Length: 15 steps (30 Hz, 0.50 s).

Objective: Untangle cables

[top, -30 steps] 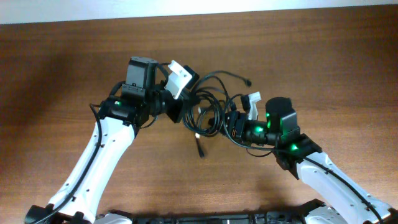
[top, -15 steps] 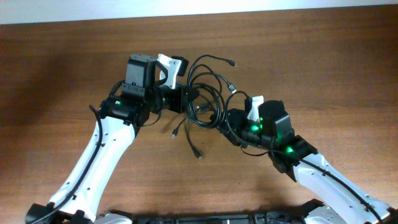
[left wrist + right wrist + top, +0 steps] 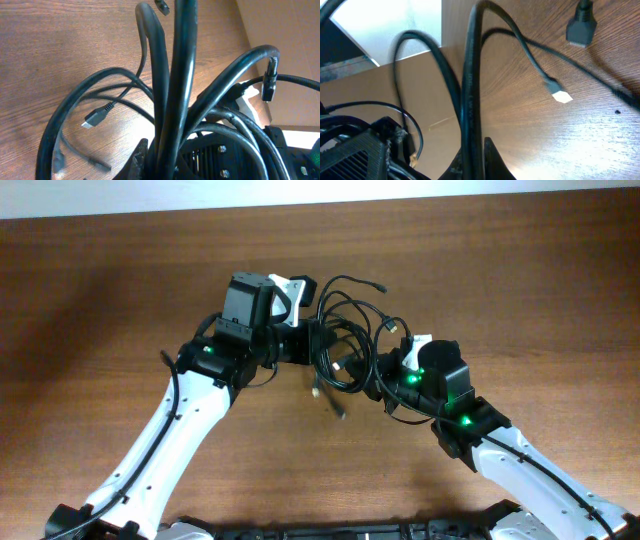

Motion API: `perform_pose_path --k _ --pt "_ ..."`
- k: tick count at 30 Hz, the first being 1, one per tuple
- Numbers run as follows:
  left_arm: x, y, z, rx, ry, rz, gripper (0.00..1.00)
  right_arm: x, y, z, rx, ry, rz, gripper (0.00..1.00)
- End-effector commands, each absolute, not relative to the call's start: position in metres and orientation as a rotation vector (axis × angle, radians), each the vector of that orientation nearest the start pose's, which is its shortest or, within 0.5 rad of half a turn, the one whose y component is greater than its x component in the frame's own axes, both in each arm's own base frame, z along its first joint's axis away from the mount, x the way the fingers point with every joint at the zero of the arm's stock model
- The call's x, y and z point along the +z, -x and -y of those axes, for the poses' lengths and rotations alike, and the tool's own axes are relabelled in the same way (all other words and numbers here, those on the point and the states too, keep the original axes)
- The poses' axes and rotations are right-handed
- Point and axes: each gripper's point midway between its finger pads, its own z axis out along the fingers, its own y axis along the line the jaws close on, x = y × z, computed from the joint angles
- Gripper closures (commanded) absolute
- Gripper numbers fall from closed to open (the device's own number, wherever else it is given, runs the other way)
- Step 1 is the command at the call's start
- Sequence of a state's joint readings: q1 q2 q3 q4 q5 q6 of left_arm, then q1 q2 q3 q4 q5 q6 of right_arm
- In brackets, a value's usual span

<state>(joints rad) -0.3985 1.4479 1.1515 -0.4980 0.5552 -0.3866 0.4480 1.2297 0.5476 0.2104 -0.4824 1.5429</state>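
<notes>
We find the grippers holding the cables point(image 3: 338, 350) as one knot above the table's middle. The left gripper point(image 3: 308, 340) is clamped on strands at the knot's left, and the right gripper point(image 3: 376, 380) is closed on a strand at its right. We judge the step to be pulling apart. The next move calls for a slow outward draw, minding the loose plug point(image 3: 563, 96).

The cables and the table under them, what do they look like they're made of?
The cables are black cords with a smooth, slightly glossy jacket that catches streaks of light, likely rubber or soft plastic. One plug tip looks pale and shiny, possibly metal. The table is brown with wood grain lines and a soft sheen; whether it is real wood or printed laminate is hard to tell.
</notes>
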Motion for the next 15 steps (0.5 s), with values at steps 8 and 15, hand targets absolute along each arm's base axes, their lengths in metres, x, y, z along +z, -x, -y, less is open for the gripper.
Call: perform_pose_path --k 8,15 --pt "0.206 -0.342 0.224 -0.979 -0.081 -2.460 1.00 0.147 -0.284 -0.234 1.535 -0.799 -2.332 0.76" --pt "0.203 -0.352 0.202 -1.046 0.284 -2.501 1.00 0.149 -0.278 -0.239 1.554 -0.686 -2.357 0.96"
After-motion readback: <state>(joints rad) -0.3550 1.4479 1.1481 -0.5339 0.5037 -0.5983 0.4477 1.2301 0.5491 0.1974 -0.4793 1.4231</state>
